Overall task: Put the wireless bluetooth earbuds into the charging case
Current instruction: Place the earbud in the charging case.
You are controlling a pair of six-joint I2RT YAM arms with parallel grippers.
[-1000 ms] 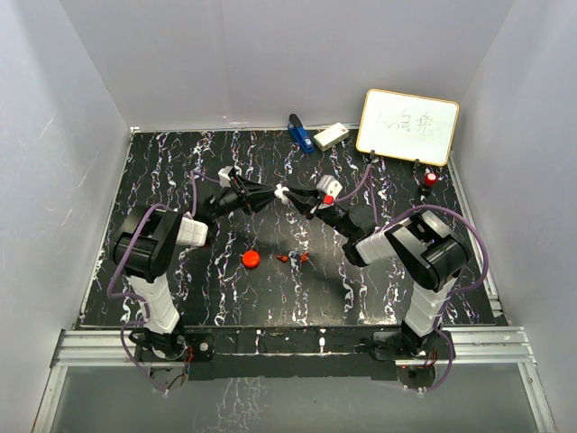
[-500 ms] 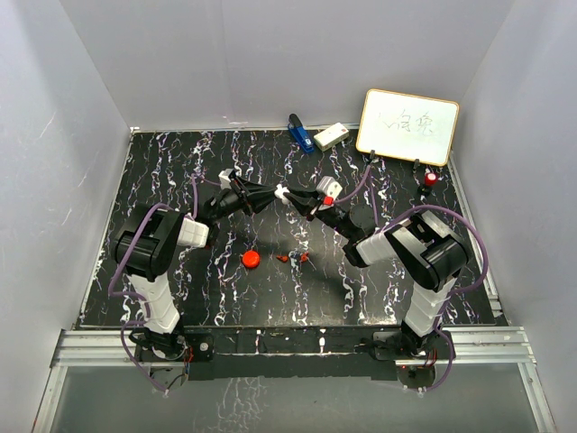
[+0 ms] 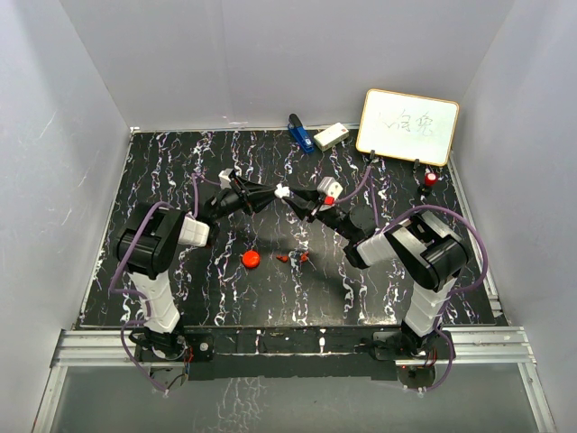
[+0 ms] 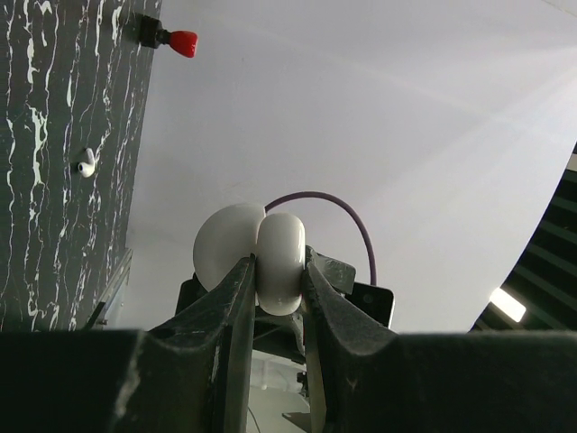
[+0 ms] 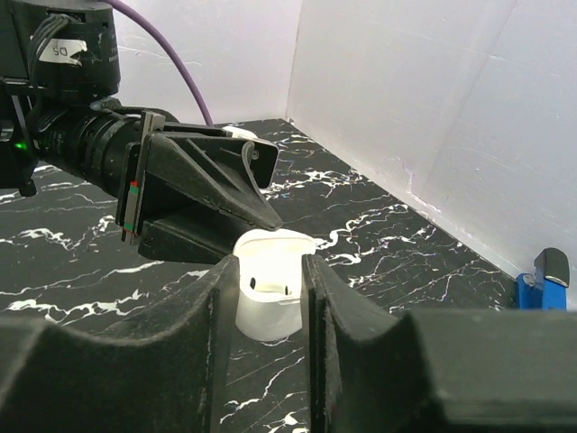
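Observation:
The white charging case hangs above the middle of the table with its lid open, and my left gripper is shut on it. The left wrist view shows the case pinched between the left gripper's fingers. My right gripper faces it from the right with jaws parted. In the right wrist view the open case sits just beyond the right gripper's tips. Small red objects lie on the table nearer the front. One white earbud lies on the mat.
A red round cap lies left of the small red objects. At the back stand a whiteboard, a white box and a blue object. A red-capped marker stands at the right edge. White walls enclose the mat.
The right gripper's jaws have parted and it has drawn slightly back from the case. The left gripper still holds the case in the same place.

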